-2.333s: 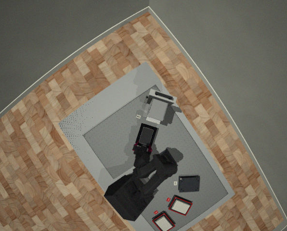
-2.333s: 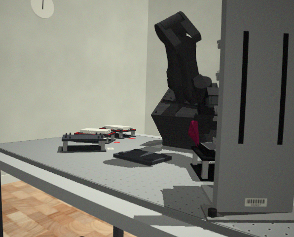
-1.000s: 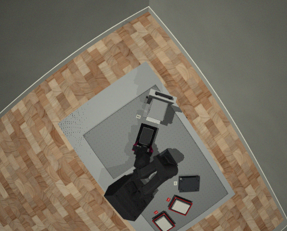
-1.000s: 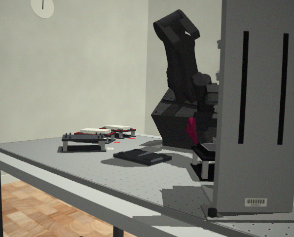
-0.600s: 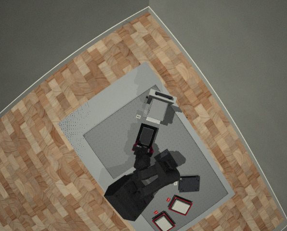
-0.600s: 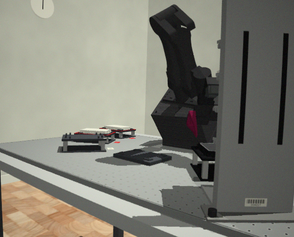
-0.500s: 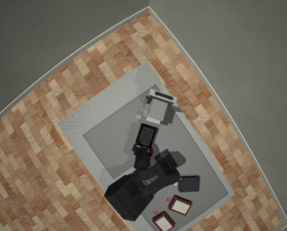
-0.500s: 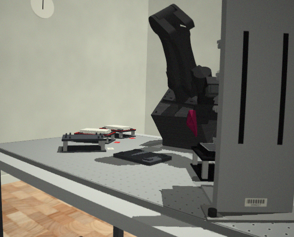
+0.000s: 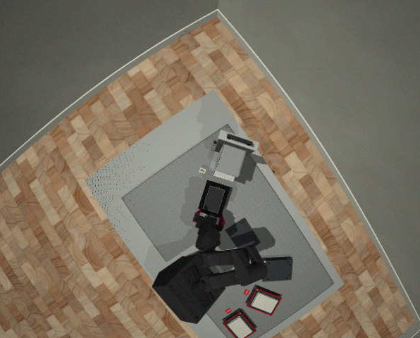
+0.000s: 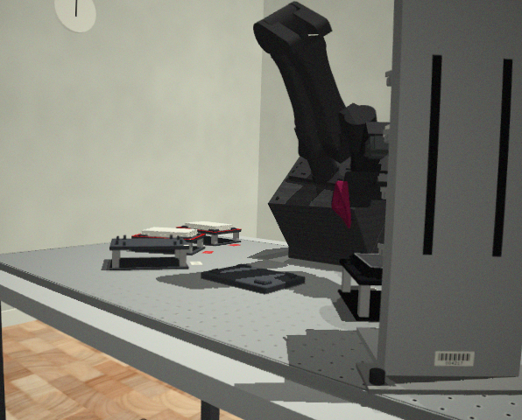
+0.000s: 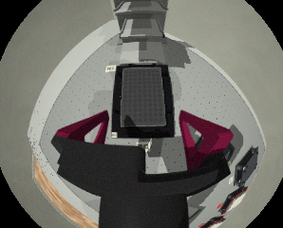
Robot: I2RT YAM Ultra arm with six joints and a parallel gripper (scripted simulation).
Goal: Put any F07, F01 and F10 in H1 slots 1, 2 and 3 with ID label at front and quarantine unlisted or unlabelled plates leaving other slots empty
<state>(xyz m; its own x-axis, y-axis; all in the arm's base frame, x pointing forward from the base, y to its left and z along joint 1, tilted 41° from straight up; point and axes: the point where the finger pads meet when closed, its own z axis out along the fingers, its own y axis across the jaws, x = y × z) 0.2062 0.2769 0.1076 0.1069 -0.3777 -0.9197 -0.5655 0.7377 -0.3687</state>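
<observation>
The grey plate hotel H1 (image 9: 232,158) (image 10: 460,180) (image 11: 141,15) stands at the deck's far end. A white plate edge (image 9: 224,176) shows at its front. The slots' contents are hidden. In front of it the black landing nest L1 (image 9: 204,192) (image 10: 359,269) (image 11: 117,98) carries a dark grey, finely gridded plate-sized slab (image 9: 214,198) (image 11: 141,97) lying flat, in shadow. No label can be read. My gripper (image 9: 209,218) (image 11: 143,114) is open and empty, above the near end of L1 and clear of the slab. One magenta finger (image 10: 342,204) shows in the exterior view.
Two red-rimmed quarantine nests (image 9: 249,296) (image 9: 226,320) near the arm's base each hold a white plate (image 9: 263,301) (image 9: 239,325) (image 10: 168,231) (image 10: 208,224). The dark raised nest (image 9: 278,268) (image 10: 145,246) and the low flat nest (image 9: 243,232) (image 10: 254,276) carry nothing. The arm's base (image 9: 188,287) stands beside them.
</observation>
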